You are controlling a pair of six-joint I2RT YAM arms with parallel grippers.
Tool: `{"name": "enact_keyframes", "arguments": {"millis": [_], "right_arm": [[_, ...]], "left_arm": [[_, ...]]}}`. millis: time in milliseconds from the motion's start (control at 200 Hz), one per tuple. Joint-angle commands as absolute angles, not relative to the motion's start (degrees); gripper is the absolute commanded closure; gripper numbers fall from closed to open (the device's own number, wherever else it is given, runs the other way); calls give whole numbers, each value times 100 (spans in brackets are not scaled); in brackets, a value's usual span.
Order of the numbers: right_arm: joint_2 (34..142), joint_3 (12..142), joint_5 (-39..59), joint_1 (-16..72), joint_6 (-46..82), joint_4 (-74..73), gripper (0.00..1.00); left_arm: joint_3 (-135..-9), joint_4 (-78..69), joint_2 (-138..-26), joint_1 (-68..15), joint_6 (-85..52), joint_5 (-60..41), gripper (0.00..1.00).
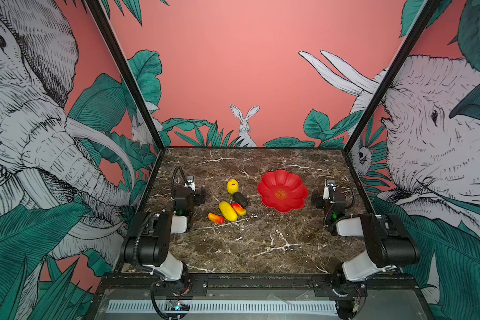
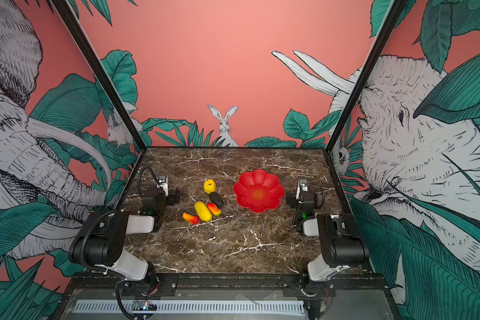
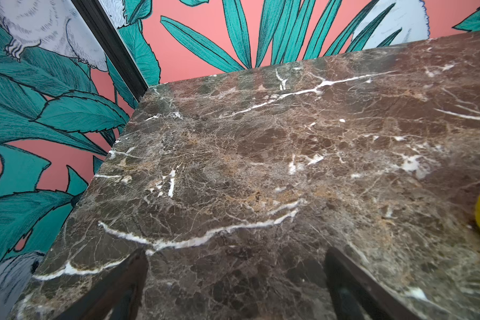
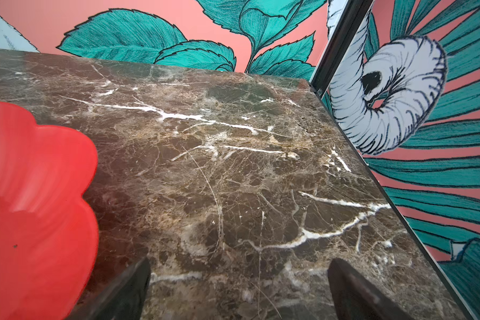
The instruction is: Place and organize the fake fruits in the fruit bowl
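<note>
Red fruit bowl (image 1: 272,181) is seen right of centre in both top views, flat on the table (image 1: 247,243). All five fake fruits are laid out on the table left of it, apart from it. Bumpy yellow one (image 1: 232,186) is uppermost, with black oval (image 1: 240,199) just below. Long yellow oval (image 1: 227,211) is flanked by right mango piece (image 1: 239,209) and lower-left mango piece (image 1: 216,218). Left jaws are spread over bare table at mid-left. Right jaws are spread too, just right of the bowl.

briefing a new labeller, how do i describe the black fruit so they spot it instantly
Find the red flower-shaped bowl on the marble table. Left of it, beside the bumpy yellow fruit, the black fruit lies nearest the bowl, the only dark piece.
</note>
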State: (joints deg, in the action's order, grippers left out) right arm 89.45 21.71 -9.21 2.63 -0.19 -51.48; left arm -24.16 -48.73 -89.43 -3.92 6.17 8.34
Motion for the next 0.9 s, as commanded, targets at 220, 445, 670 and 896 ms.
{"name": "enact_keyframes", "arguments": {"millis": [220,445,670,896], "right_arm": [[8877,2206,-923,289,-6,-5303,1],[8879,2232,-809,236,16,-5230,1],[8877,2233,-809,233,9,-5230,1],[8581,2192,-924,250,9,-5093,1]], "left_arm": [[-2338,-5001,-8885,-362,589,777,0],[-2338,-5005,-8884,-363,594,786,0],[-2342,-5003,-8894,-362,596,778,0],[-2295,-5206,-8812,-367,672,751,0]]}}
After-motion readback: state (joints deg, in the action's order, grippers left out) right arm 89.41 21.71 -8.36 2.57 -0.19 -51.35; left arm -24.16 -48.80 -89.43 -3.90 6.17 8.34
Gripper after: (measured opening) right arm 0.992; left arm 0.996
